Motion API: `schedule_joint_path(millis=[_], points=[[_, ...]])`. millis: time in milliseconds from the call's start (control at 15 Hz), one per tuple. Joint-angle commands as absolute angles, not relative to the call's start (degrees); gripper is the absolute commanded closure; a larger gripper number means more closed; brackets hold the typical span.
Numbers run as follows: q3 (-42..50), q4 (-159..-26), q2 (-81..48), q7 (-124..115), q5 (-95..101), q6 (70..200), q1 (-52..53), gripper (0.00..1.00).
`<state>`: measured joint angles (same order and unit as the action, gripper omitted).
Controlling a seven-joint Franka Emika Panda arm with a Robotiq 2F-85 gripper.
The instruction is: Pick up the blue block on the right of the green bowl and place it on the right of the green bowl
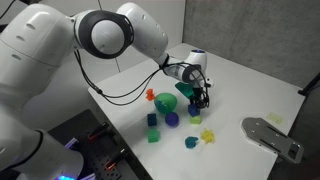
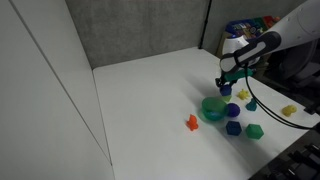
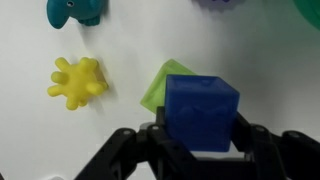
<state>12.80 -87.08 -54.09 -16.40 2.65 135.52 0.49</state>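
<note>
The blue block point(image 3: 201, 109) is a deep-blue cube held between my gripper's point(image 3: 200, 135) two black fingers. In both exterior views the gripper point(image 1: 200, 96) point(image 2: 227, 86) hangs just beside the green bowl point(image 1: 165, 101) point(image 2: 213, 108), with the block point(image 2: 227, 91) a little above the white table. In the wrist view only the bowl's edge point(image 3: 310, 8) shows, in the top right corner. A lime-green piece point(image 3: 165, 85) lies on the table partly under the held block.
A yellow splat-shaped piece point(image 3: 76, 81), a teal piece point(image 3: 72, 10) and a purple piece point(image 3: 220, 3) lie close by. Another blue cube point(image 1: 152, 119), a green cube point(image 1: 153, 137) and an orange piece point(image 1: 150, 96) lie around the bowl. A grey device point(image 1: 272, 135) sits near the table edge.
</note>
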Motion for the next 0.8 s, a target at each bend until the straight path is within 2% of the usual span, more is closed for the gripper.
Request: schedule_joint_path(millis=[0, 200, 733], points=[[12.5, -85.8, -53.6, -17.9, 3.4, 133.4, 1.2, 0.68], [11.9, -86.8, -49.9, -18.5, 2.8, 132.5, 2.3, 0.72], [7.9, -89.2, -38.9, -19.3, 3.1, 129.7, 6.2, 0.72]])
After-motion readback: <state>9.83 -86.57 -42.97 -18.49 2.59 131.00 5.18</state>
